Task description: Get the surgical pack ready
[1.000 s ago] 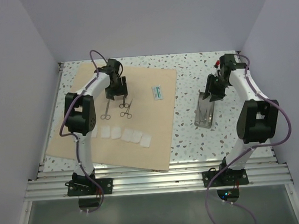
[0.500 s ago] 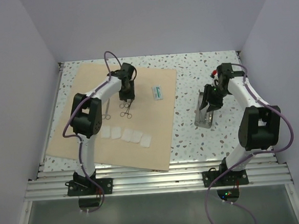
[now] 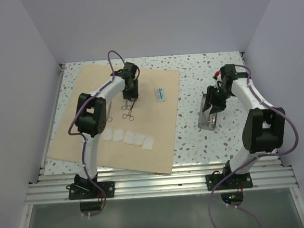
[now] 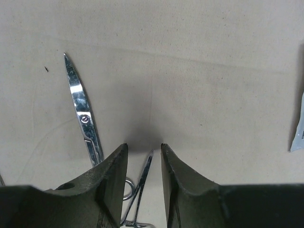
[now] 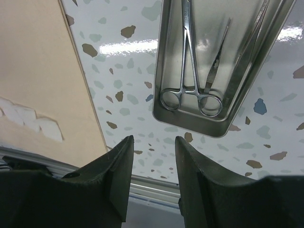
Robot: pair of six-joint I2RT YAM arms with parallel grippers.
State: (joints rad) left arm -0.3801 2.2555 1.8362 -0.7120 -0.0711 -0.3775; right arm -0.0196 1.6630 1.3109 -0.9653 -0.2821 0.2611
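left gripper: narrowly open, holding nothing, over wrap sheet; forceps tip between its fingers, scissors just beside | right gripper: open, holding nothing, above steel tray on table; ringed clamp inside | gauze squares: row on sheet

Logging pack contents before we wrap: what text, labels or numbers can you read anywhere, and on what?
Small white packet on the tan wrap sheet: blue-green print, too small to read; its edge in the left wrist view is blurred.
Steel tray and the forceps in it: no markings visible.
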